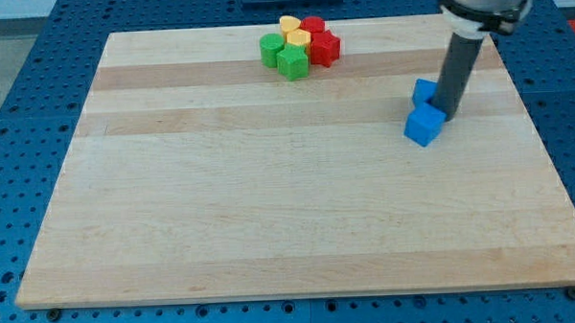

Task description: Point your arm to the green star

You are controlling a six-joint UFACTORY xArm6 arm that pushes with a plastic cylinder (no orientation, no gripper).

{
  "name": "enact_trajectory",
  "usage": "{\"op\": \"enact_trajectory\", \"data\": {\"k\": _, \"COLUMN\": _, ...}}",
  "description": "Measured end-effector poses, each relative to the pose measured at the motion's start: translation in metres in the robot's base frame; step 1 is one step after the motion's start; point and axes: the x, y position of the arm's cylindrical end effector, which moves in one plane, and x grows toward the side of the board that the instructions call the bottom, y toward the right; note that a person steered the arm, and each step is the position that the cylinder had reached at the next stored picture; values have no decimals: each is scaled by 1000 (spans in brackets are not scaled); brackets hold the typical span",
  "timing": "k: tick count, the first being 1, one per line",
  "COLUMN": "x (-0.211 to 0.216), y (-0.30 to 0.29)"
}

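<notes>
A cluster of blocks sits near the view's top centre. The green star [292, 62] is at its lower edge, with a green round block [272, 49] just to its left. Two yellow blocks [294, 32] and two red blocks [323, 47] sit behind and to the right of them. My tip [449, 113] is far to the view's right of the green star, touching two blue blocks: one blue block [423, 125] just below-left of the tip and another blue block [423, 91] partly behind the rod.
The wooden board [270, 200] lies on a blue perforated table [36, 113]. The arm's body [483, 6] enters from the view's top right.
</notes>
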Motion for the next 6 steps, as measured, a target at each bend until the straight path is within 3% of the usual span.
{"op": "enact_trajectory", "data": {"k": 6, "x": -77, "y": -22}}
